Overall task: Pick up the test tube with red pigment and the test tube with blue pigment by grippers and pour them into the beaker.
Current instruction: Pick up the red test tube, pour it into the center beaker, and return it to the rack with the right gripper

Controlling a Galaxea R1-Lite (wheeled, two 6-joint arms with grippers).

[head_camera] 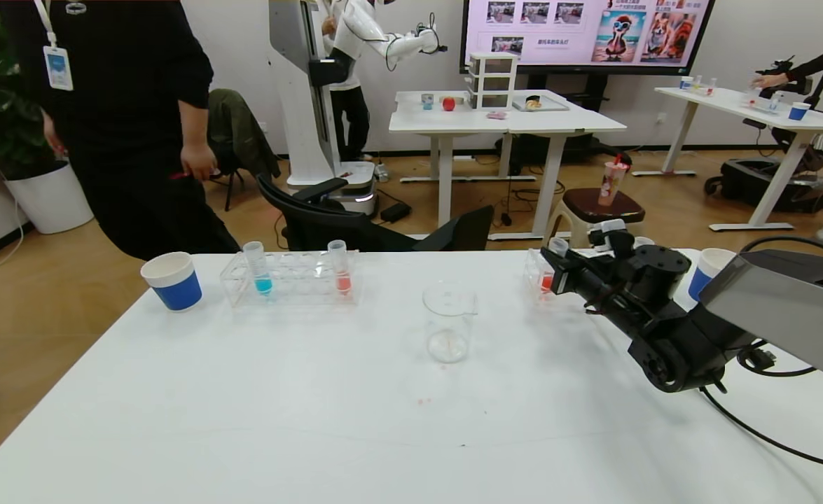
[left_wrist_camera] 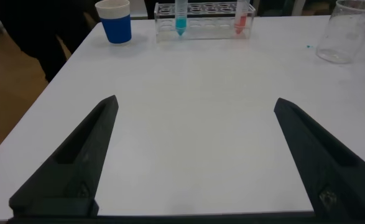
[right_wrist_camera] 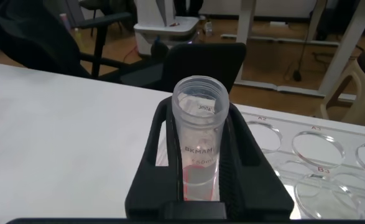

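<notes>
**Right jaws clamped on the red tube, lift to come**

Jaws of the right gripper [right_wrist_camera: 201, 180] pressed against both sides of the test tube with red pigment [right_wrist_camera: 199, 140], which stands upright in its clear rack [head_camera: 536, 274] at the worktop's far right. Red liquid low in the tube, mouth open at top. Left gripper [left_wrist_camera: 194, 155] jaws spread wide, holding nothing, low over the bare near-left worktop [head_camera: 313, 420].

The beaker [head_camera: 447, 322] sits mid-worktop, well apart from the held tube. The test tube with blue pigment [head_camera: 258, 267] stands in a second rack [head_camera: 292, 280] at far left, beside a paler red tube [head_camera: 340, 267]. Blue paper cup [head_camera: 173, 280] just left of that rack.

Judgement: draw the tube straight up, clear of its rack hole, before any sideways travel. Keep it vertical until over the beaker; tilt slowly, since the mouth is uncapped.
</notes>
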